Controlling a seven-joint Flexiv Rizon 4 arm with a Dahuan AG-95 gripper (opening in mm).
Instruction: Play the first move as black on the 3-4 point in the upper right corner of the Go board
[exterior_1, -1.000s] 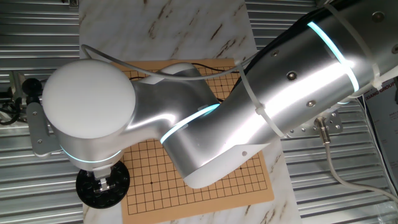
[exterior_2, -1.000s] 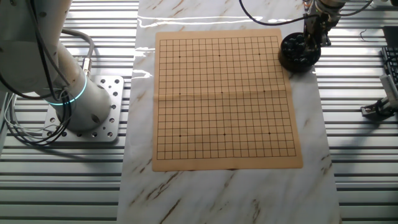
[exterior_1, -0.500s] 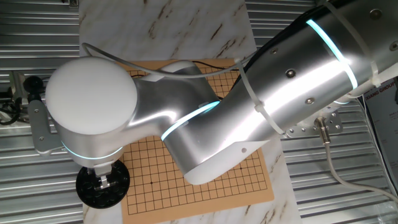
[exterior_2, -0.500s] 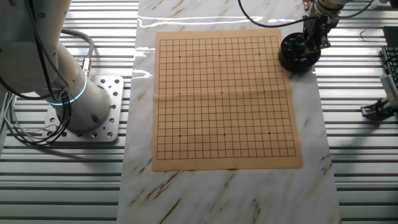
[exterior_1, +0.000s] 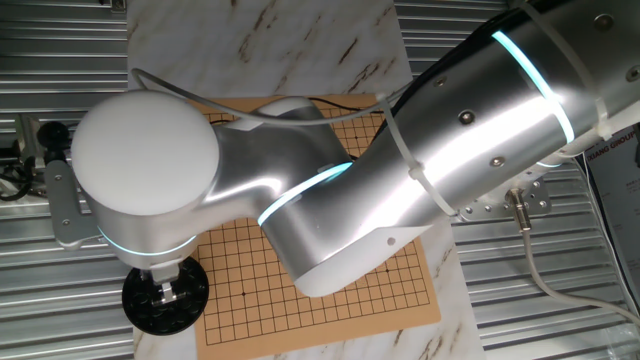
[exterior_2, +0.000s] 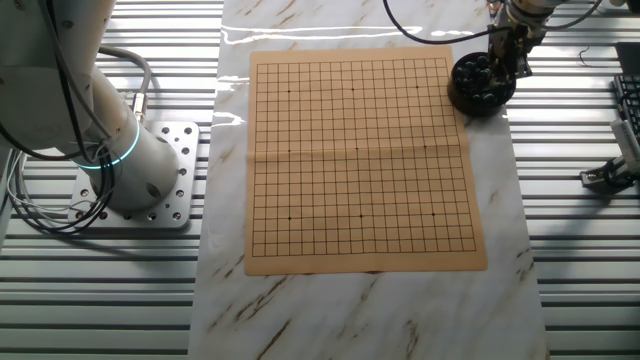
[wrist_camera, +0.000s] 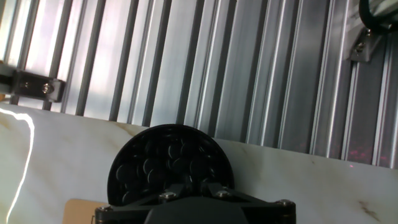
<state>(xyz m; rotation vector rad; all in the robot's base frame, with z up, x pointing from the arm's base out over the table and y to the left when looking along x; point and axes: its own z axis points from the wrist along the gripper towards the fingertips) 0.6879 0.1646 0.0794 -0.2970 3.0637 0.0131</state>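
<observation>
I see a tan board (exterior_2: 365, 160) gridded in black; glossy black stones (wrist_camera: 163, 163) in a black bowl (exterior_2: 470, 98); white marble slab (exterior_2: 365, 310) veined brown.

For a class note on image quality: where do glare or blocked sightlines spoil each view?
One fixed view: the arm hides much of the Go board. The other fixed view: glare streaks the marble slab. Hand view: a bright streak at left, bowl cut off below.

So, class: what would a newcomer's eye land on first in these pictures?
Probably the big silver robot arm with its glowing cyan rings, stretched over the Go board. Next, the empty grid itself, with no stone played yet. Finally the round black bowl of black stones off the board's corner, the gripper hanging over it.
</observation>
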